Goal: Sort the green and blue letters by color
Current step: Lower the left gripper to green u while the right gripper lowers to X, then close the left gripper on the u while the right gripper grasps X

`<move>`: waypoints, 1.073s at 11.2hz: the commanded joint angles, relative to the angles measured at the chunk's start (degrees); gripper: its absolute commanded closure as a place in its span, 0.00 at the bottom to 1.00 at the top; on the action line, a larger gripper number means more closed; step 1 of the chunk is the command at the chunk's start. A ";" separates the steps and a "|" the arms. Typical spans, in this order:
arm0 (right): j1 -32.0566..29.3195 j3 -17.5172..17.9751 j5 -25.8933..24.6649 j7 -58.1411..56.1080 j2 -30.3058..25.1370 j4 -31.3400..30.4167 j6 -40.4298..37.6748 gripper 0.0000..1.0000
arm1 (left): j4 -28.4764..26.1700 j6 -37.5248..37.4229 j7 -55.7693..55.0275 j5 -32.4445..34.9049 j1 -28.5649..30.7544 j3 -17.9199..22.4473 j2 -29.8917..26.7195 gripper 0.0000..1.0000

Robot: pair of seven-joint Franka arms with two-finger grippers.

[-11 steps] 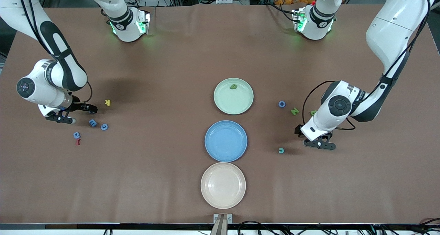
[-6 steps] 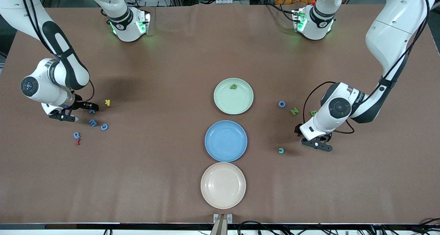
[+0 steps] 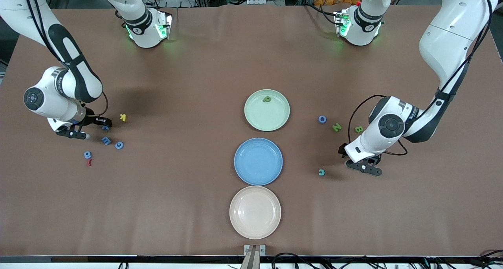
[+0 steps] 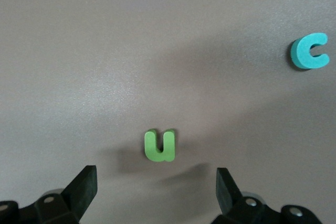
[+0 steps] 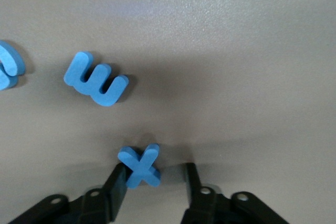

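Note:
My right gripper (image 5: 155, 179) is low over the table at the right arm's end, its fingers open around a blue X (image 5: 139, 166). The X touches one finger, and a gap shows to the other finger. In the front view this gripper (image 3: 104, 123) is beside the blue X (image 3: 105, 128). A blue W (image 5: 96, 80), a blue G (image 3: 119, 145) and another blue letter (image 3: 87, 154) lie close by. My left gripper (image 4: 156, 187) is open over a green u (image 4: 160, 146), with a teal C (image 4: 311, 51) nearby. A blue O (image 3: 322, 119), a green N (image 3: 336, 127) and a green B (image 3: 358, 129) lie near the left arm.
A green plate (image 3: 275, 119) holds one green letter (image 3: 267, 99). A blue plate (image 3: 258, 161) and a beige plate (image 3: 255, 212) stand nearer the front camera in the same row. A yellow K (image 3: 123, 117) and a dark red letter (image 3: 89, 163) lie by the blue letters.
My right hand has shifted slightly away from the front camera, and the blue X now shows beside its fingers. My left hand has drifted a little over the green u.

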 commanded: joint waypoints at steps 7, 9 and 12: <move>-0.27 1.30 0.04 0.71 2.10 0.20 3.43 0.58 | 4.26 -0.85 8.27 -2.70 0.53 -0.21 4.64 0.00; 0.26 1.30 0.13 1.15 2.98 0.64 4.39 0.57 | 4.26 -0.85 8.27 -2.70 0.53 -0.21 4.55 0.00; 0.26 1.30 0.13 1.24 3.51 0.73 5.63 0.59 | 4.17 -0.85 7.31 -4.45 0.53 -0.21 4.29 0.41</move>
